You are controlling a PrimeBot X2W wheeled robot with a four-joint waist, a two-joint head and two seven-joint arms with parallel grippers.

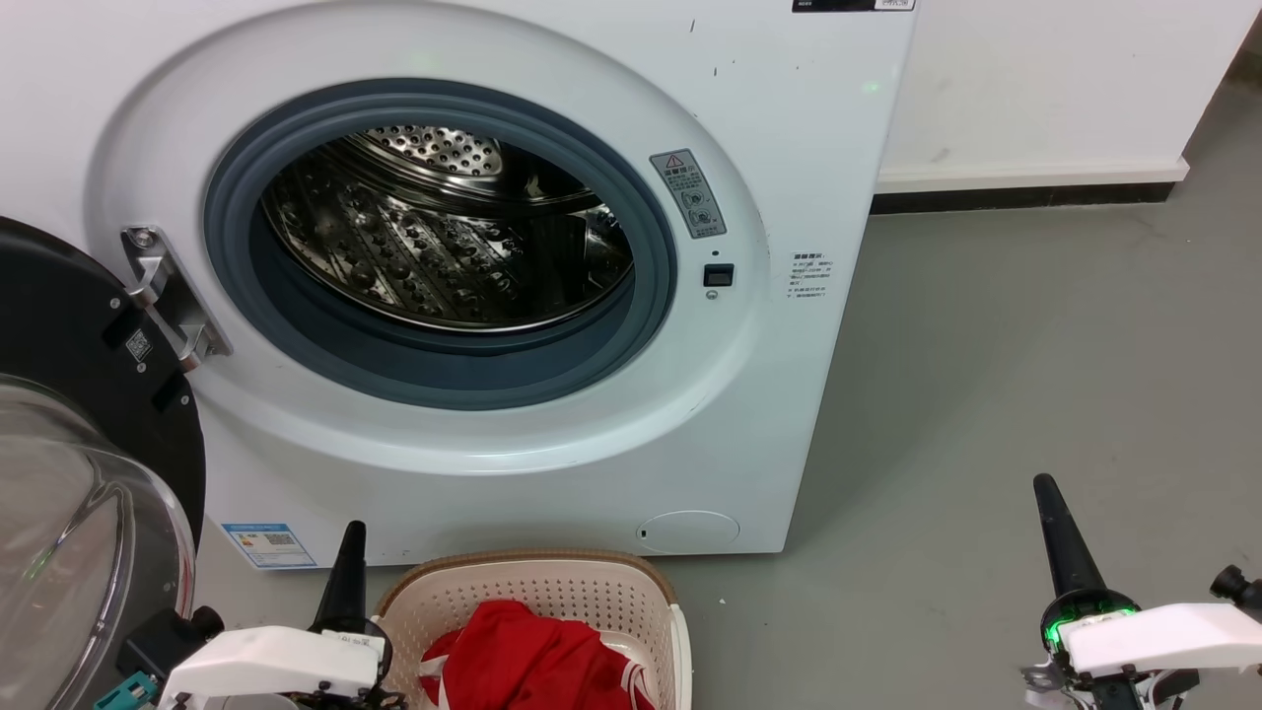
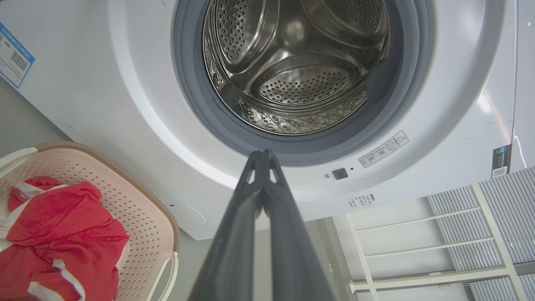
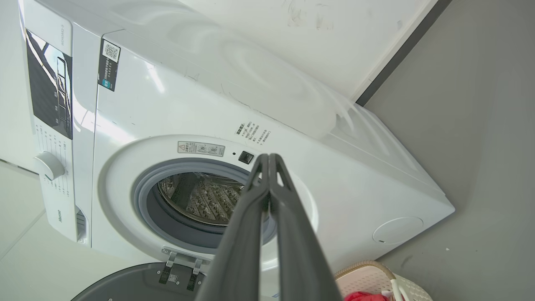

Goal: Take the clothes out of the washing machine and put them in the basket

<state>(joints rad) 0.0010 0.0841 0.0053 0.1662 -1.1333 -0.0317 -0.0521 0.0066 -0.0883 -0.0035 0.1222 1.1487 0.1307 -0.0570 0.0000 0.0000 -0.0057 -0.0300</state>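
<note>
Head view: the washing machine [image 1: 808, 148] stands with its door [image 1: 59, 325] swung open at its left side. Behind the grey gasket the drum [image 1: 444, 247] shows bare perforated steel. The basket [image 1: 523, 562] sits on the grey floor [image 1: 1035, 345] just in front of the machine's base, and the red clothes [image 1: 523, 661] lie heaped inside it. The left gripper [image 1: 353, 537] hangs before the machine's lower left corner, just beside the basket. The right gripper [image 1: 1047, 493] is well off the machine's right side, above the floor. Each shows as one dark spike.

Left wrist view: the left gripper's two fingers are pressed tip to tip with nothing between them, and the tips line up with the rim of the machine's gasket. The drum is plain metal. The basket with the red heap stands at the machine's foot.

Right wrist view: the right gripper's fingers are likewise closed on nothing, their tips lying across the machine's front beside the porthole. A corner of the basket shows at the machine's base, with a scrap of red at the picture's edge, probably the clothes.
</note>
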